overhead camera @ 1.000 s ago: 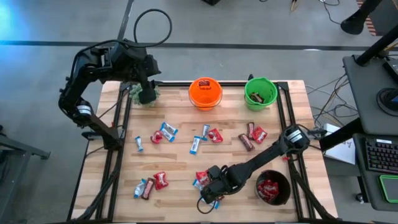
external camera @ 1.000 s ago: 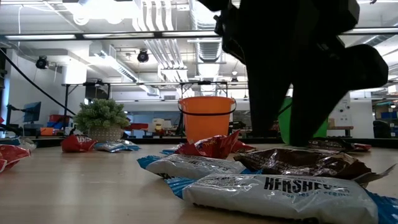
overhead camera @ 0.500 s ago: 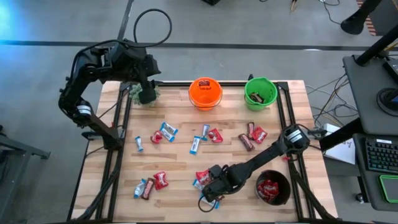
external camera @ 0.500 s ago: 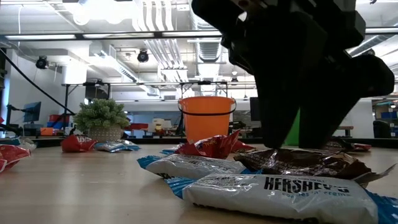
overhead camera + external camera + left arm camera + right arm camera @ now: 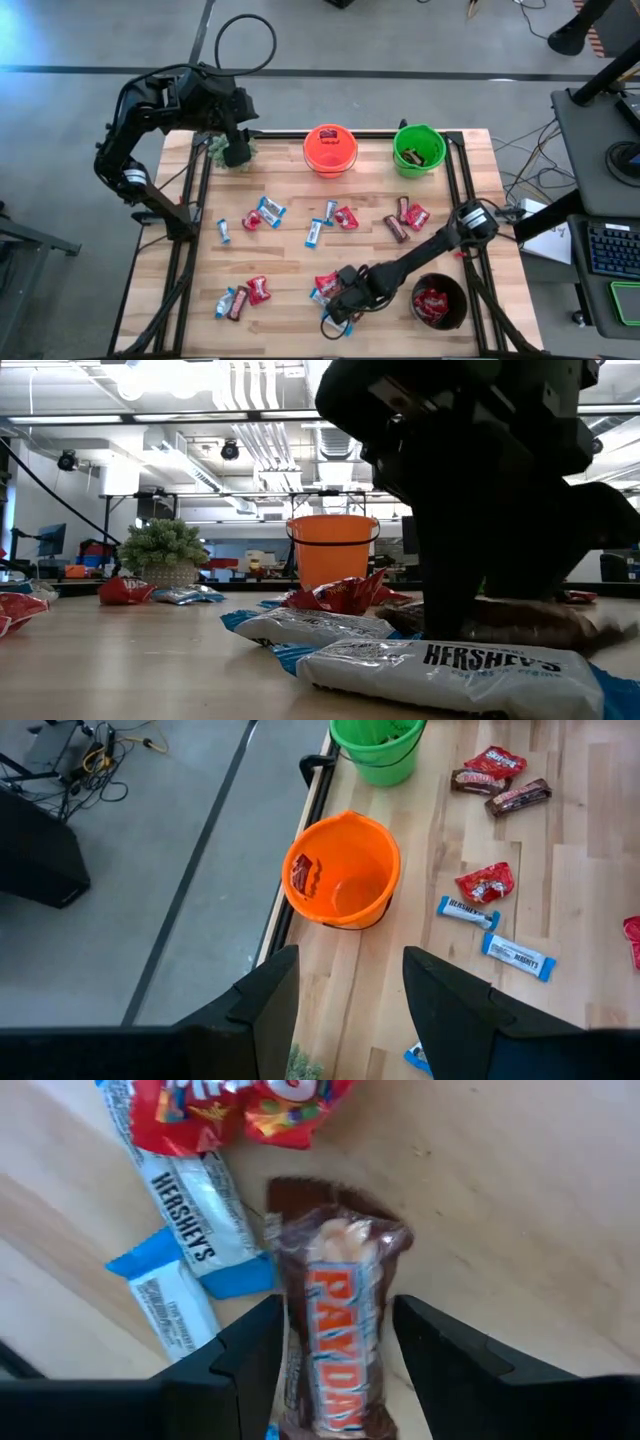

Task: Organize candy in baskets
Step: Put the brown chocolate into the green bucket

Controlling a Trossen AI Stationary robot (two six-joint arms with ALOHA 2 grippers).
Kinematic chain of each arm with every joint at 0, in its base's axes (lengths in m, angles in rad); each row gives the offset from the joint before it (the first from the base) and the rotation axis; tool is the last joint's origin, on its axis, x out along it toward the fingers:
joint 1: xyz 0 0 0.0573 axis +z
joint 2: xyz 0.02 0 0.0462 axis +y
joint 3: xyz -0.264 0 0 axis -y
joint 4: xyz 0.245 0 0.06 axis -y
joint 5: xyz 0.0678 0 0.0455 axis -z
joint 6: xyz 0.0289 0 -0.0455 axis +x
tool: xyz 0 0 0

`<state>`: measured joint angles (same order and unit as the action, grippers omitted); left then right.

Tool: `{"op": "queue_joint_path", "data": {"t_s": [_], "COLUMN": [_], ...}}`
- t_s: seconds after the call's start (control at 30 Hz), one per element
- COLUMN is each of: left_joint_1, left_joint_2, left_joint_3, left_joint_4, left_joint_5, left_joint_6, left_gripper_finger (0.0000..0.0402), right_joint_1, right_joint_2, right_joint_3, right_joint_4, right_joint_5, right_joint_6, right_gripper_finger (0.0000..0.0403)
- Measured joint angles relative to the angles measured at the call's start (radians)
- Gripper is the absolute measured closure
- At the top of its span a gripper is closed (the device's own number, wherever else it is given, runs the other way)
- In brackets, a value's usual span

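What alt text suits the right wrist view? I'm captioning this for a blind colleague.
The right gripper, fingers open, straddles a brown PayDay bar lying on the wooden table. Beside it lie two blue-and-white Hershey's bars, with a red packet just beyond.

Both arms are dark, almost black, with thick round joints. The left arm has a black cable looping above it and a pale ring low down. The right arm has a silver ring.
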<state>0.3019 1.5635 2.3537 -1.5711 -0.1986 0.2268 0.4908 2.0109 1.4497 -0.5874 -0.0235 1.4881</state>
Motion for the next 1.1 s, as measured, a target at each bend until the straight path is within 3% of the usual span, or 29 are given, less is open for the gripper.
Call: {"op": "queue_joint_path", "data": {"t_s": [0.13,0.33,0.6,1.1], "left_joint_1": [0.0,0.0,0.0,0.0], "left_joint_2": [0.0,0.0,0.0,0.0], "left_joint_3": [0.0,0.0,0.0,0.0], "left_joint_4": [0.0,0.0,0.0,0.0], "left_joint_5": [0.0,0.0,0.0,0.0], "left_joint_6": [0.0,0.0,0.0,0.0], "left_gripper_finger": [0.0239,0.0239,0.0239,0.0239], "right_joint_1": [0.0,0.0,0.0,-0.113], "right_joint_2": [0.0,-0.002,-0.064,-0.349], "right_joint_3": [-0.008,-0.008,-0.01,-0.009], "right_joint_4": [-0.001,0.007,-0.024,-0.482], "right_joint_5": [-0.002,-0.018,-0.054,0.208], "right_joint_6": [0.002,-0.007,-0.046,-0.21], "right_gripper_finger": [0.0252,0.0374,0.0383,0.0385]}}
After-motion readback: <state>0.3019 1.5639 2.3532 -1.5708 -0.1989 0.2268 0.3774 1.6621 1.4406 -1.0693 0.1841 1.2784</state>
